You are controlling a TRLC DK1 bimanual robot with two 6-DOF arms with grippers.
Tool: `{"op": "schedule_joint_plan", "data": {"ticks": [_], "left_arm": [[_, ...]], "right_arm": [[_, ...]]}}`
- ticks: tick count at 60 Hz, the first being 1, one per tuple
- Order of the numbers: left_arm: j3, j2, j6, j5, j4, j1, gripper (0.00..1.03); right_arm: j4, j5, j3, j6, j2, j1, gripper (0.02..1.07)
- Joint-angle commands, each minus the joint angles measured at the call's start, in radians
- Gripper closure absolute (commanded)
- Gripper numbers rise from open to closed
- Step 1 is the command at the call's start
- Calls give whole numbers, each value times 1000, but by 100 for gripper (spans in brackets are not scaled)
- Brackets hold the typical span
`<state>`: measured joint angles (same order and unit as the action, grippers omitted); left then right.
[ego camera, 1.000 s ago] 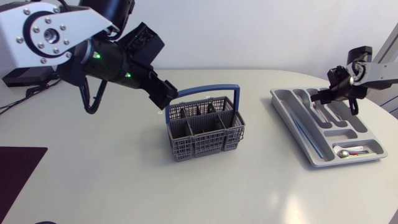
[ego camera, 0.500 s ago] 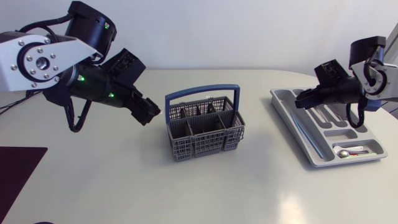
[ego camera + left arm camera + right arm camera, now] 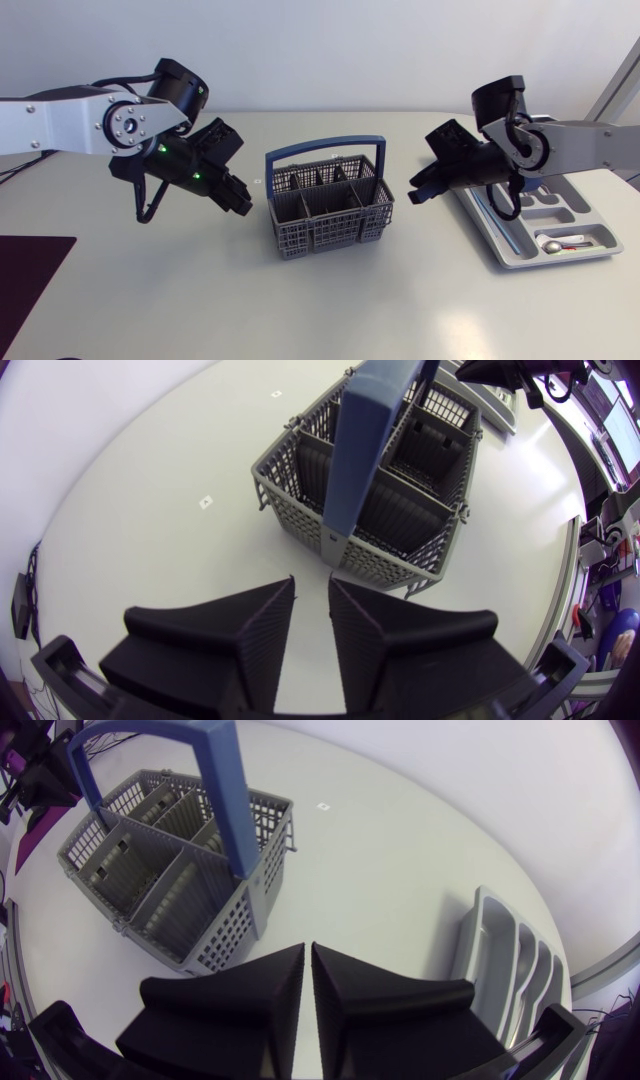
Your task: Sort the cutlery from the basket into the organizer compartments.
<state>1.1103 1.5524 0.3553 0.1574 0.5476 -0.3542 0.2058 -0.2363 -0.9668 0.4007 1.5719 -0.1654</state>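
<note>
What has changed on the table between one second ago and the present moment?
The left hand drew back from the left rim of the basket and sank lower beside it, holding nothing. The right hand left the organizer and travelled towards the basket, also empty. The basket, the organizer and the spoon in it stayed in place.

White round-edged table (image 3: 200, 300), soft glare across its surface, dark patch (image 3: 30, 285) at near left.
</note>
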Motion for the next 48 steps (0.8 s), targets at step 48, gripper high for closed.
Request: {"op": "schedule_joint_plan", "data": {"ticks": [48], "left_arm": [[157,210,11,71,-38,0,100]], "right_arm": [[129,-8,71,-105,-102,-232,101]]}}
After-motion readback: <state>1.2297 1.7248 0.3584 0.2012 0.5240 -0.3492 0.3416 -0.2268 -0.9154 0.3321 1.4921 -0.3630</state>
